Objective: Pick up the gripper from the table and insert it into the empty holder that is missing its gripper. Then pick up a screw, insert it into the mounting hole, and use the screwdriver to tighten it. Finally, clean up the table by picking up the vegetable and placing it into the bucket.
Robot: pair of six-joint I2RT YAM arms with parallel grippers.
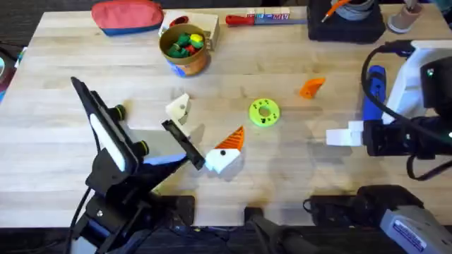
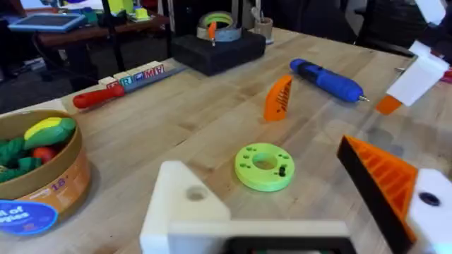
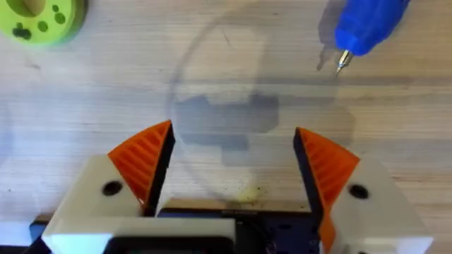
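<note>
- The gripper [image 1: 311, 87] (the loose orange wedge) is sitting on the counter [image 1: 70, 56], past the green disc [image 1: 265, 112] and near the screwdriver [image 1: 374, 92]; nothing is touching it.
- The right tool [image 3: 233, 152] is hovering low over bare wood with its jaws spread wide and nothing between them, both of its orange pads [image 3: 145, 159] in place.
- The left tool [image 1: 206, 121] is also gaping wide and carrying nothing. One finger is wearing an orange pad [image 2: 385, 183]; the other is the holder [image 2: 185, 204], plain white with an open mounting hole.
- Judging by the layout, the step in hand is fetching the wedge, and the right tool is looking like the better-placed one.
- To do it well, it should be closing on the wedge's flat sides rather than the ribbed face, which seems likely to slip or twist the part.
- The wedge is standing on edge in the left wrist view, so a sideways nudge could be tipping it over; a straight descent looks safer.
- The grip should be leaving the mating end free, since it has to be sliding into the holder afterwards.
- Farther out, the bucket [image 1: 185, 48] is sitting at the far side of the counter beside a red pouch [image 1: 127, 15], with toy vegetables already showing inside it.
</note>
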